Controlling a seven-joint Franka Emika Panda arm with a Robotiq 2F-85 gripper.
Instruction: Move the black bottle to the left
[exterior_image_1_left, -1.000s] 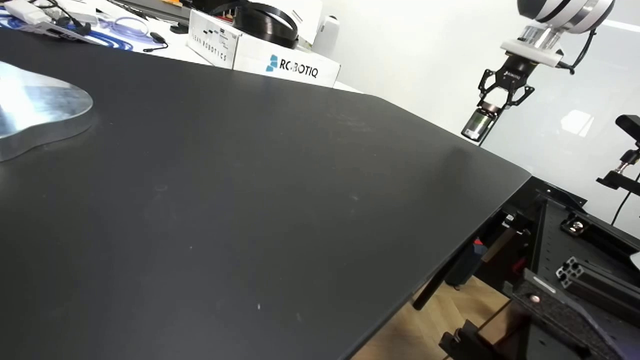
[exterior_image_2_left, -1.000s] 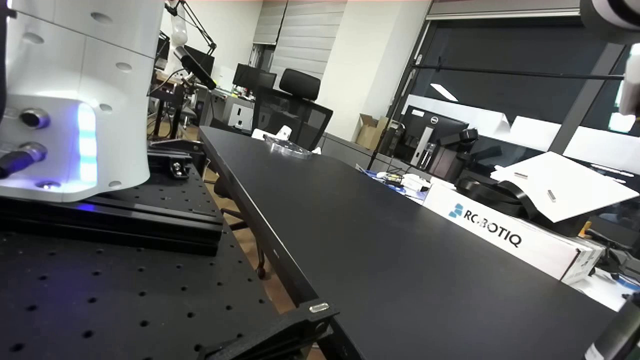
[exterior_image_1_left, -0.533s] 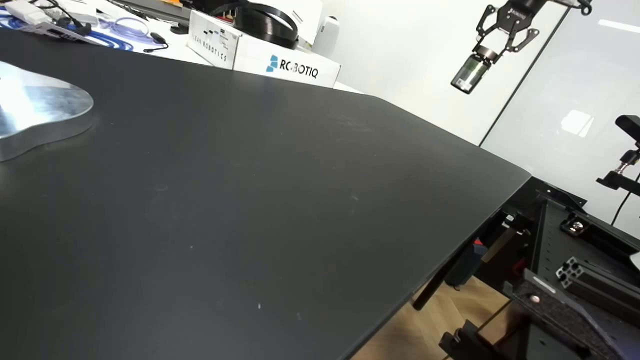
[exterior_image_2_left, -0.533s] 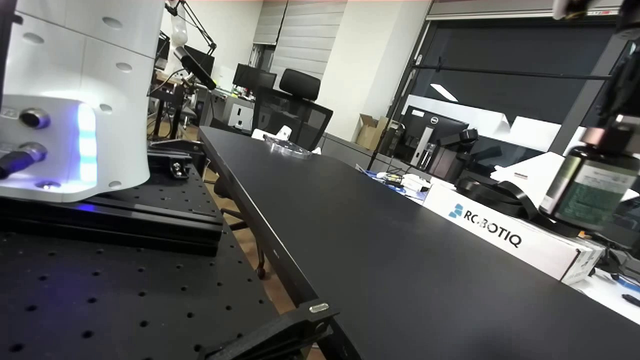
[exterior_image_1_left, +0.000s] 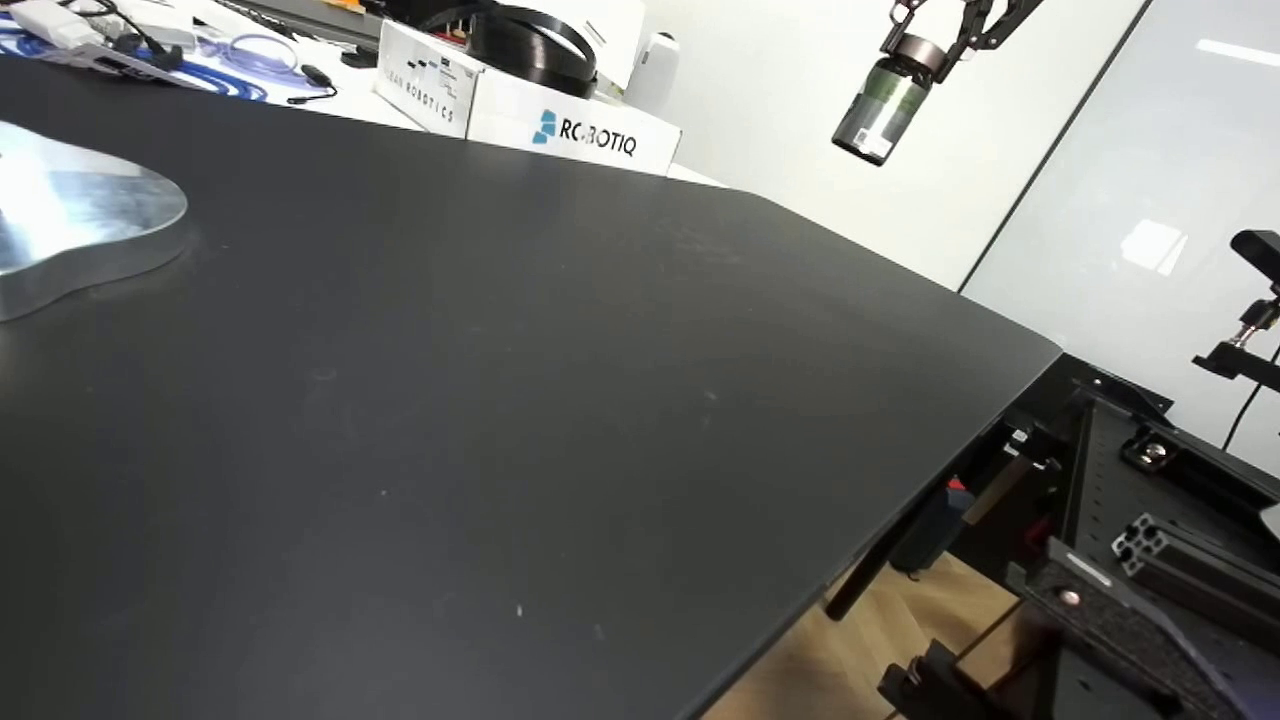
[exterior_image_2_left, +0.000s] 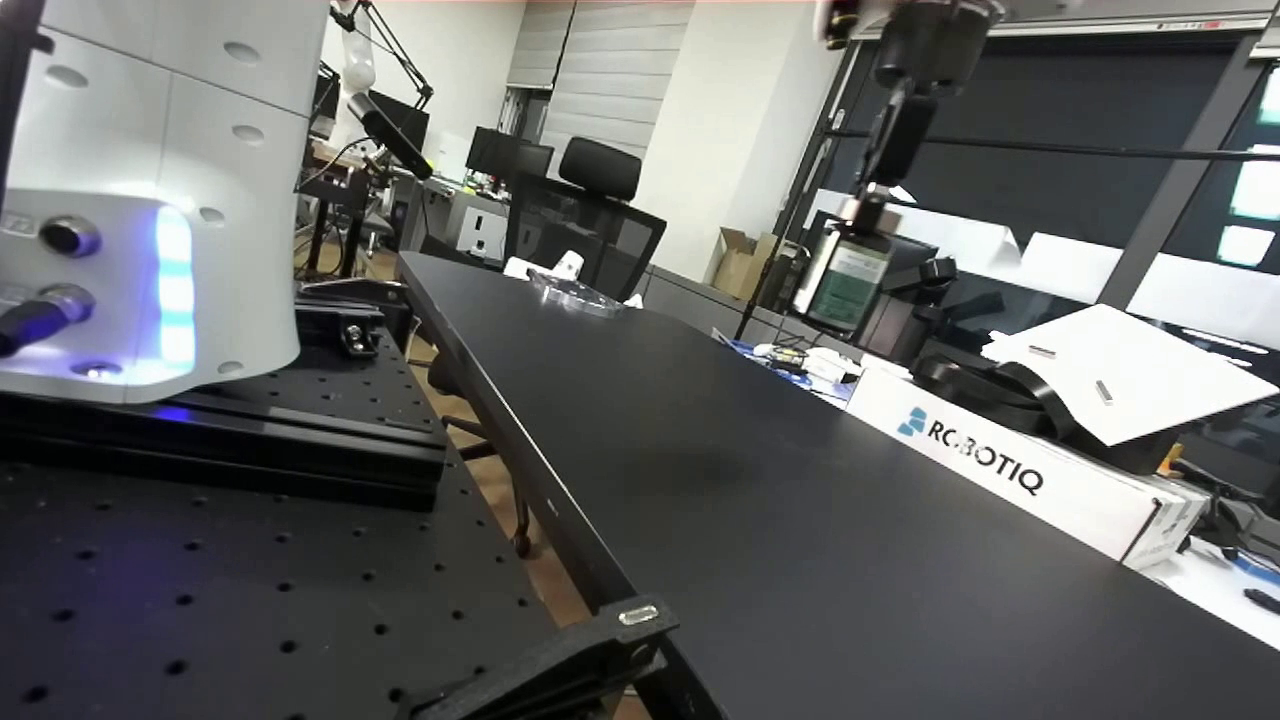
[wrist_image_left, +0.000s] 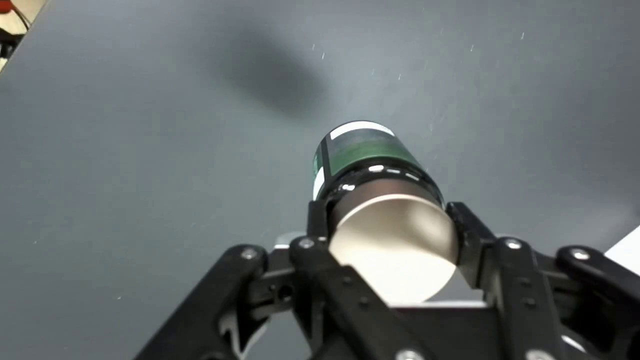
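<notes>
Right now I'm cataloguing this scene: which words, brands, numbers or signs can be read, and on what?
"ROBOTIQ": on the white box, in both exterior views.
"LEAN ROBOTICS": on its adjoining face, in an exterior view.
Too small or blurred to read: marks on the black bottle, robot base and window rail.

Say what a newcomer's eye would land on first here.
Probably the bottle, its pale cap looming large near the middle of the wrist view, clamped in the gripper above the dark table. Next, likely the blue-white light on the white base, at left in an exterior view. Then the ROBOTIQ box, past the table's edge in both exterior views.
</notes>
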